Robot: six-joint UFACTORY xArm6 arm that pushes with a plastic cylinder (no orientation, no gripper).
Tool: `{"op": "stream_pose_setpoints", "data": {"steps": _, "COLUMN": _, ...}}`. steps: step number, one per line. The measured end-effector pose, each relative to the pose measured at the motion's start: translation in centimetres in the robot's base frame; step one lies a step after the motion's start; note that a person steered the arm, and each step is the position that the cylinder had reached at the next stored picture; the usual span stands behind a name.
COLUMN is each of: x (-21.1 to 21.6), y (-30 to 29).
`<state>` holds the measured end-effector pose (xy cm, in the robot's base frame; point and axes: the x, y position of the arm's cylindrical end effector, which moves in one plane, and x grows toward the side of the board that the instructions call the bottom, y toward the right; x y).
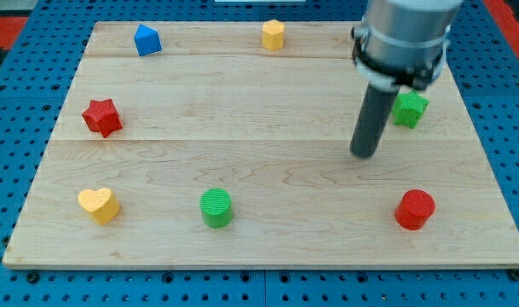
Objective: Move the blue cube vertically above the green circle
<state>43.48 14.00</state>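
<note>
The blue cube sits near the board's top left corner. The green circle stands near the view's bottom, left of centre. My tip rests on the board right of centre, far from both. It is down and to the right of the blue cube and up and to the right of the green circle. It touches no block.
A yellow hexagon sits at the top centre. A red star is at the left and a yellow heart at the bottom left. A green block lies just right of the rod. A red cylinder is at the bottom right.
</note>
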Motion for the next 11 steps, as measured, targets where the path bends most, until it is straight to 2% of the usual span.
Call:
{"op": "stream_pose_setpoints", "data": {"steps": 1, "x": -7.2, "y": 0.5}}
{"op": "stream_pose_setpoints", "data": {"steps": 2, "x": -12.3, "y": 7.6}}
{"op": "stream_pose_setpoints", "data": {"steps": 3, "x": -18.0, "y": 9.1}}
{"op": "stream_pose_setpoints", "data": {"steps": 4, "x": -19.0, "y": 8.0}}
{"op": "stream_pose_setpoints", "data": {"steps": 5, "x": -20.4, "y": 10.7}}
{"op": "stream_pose_setpoints", "data": {"steps": 6, "x": -21.7, "y": 4.4}}
{"op": "stream_pose_setpoints", "data": {"steps": 7, "x": -18.9, "y": -6.9}}
{"op": "stream_pose_setpoints", "data": {"steps": 8, "x": -16.9, "y": -8.6}}
{"op": "stream_pose_setpoints", "data": {"steps": 9, "x": -18.2, "y": -2.4}}
{"op": "stream_pose_setpoints", "data": {"steps": 10, "x": -16.5, "y": 2.1}}
{"op": "stream_pose_setpoints", "data": {"steps": 11, "x": -15.1, "y": -8.2}}
